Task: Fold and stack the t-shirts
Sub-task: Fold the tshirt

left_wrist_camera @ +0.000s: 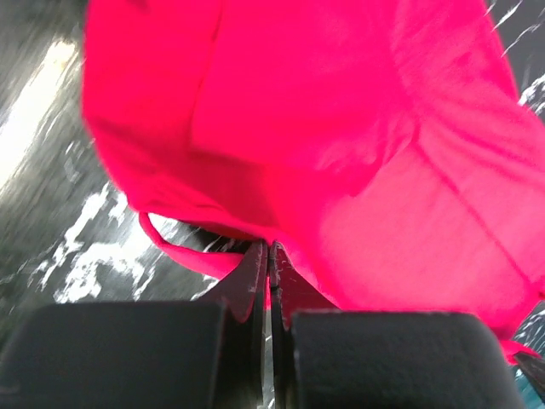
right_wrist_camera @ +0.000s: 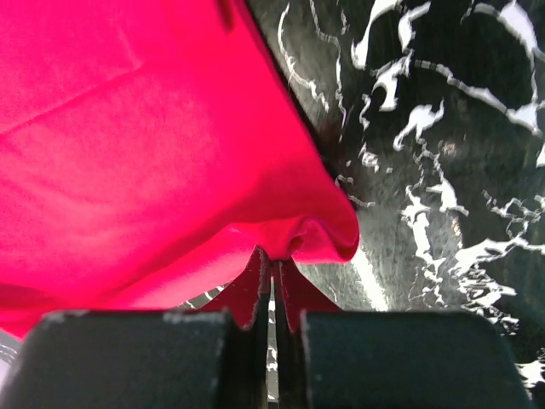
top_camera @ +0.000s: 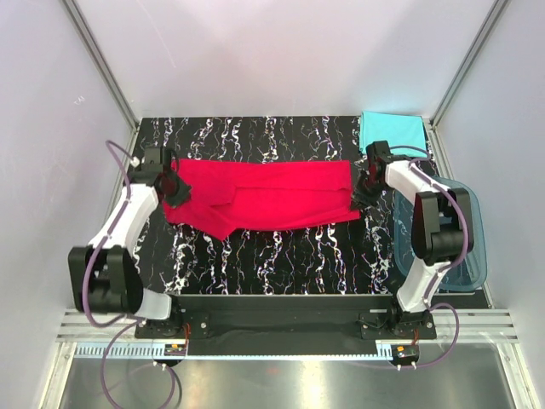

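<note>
Your left gripper (top_camera: 176, 191) pinches red t-shirt (top_camera: 264, 194) at its left end; your right gripper (top_camera: 360, 191) pinches right end; turquoise t-shirt (top_camera: 392, 132) lies at far right corner.

Left hand (top_camera: 176, 189) and right hand (top_camera: 366, 186) pinched shut (arms spread apart).

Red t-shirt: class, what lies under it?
Under the red t-shirt shows only the black marbled table; the part directly beneath is covered, so anything lying there cannot be seen.
</note>
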Available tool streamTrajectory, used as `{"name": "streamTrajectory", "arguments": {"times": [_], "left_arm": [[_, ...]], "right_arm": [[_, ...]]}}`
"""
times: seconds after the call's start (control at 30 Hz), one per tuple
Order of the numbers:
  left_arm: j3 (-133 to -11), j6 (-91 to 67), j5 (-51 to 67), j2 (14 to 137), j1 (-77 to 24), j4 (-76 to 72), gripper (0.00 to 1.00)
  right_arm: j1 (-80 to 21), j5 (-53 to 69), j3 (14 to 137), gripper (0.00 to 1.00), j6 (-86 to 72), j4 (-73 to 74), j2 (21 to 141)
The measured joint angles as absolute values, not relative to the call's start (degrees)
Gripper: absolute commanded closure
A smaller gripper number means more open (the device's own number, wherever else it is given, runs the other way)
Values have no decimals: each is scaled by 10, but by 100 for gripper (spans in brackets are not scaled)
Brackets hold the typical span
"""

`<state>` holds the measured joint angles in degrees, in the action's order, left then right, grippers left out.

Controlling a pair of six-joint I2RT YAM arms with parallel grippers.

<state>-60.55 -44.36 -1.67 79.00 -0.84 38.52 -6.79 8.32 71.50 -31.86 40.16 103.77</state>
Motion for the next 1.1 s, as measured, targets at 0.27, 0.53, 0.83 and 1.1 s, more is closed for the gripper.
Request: {"name": "streamTrajectory", "arguments": {"times": [0.27,0.53,0.83,1.1], "left_arm": [[-738,-427,-8,907,-9,374,100],[-812,-417,5,985,-9,378,100],[-863,-414,13,1027,-9,380,100],[-896,-414,13,1056,-9,381,100]], "right_arm": [[-50,86,779,100,-302,431,1089],[-43,98,825,100,-291,437,1138],[-41,106,845,100,-289,449,1166],[-40,107,862,100,-287,455,1173]]}}
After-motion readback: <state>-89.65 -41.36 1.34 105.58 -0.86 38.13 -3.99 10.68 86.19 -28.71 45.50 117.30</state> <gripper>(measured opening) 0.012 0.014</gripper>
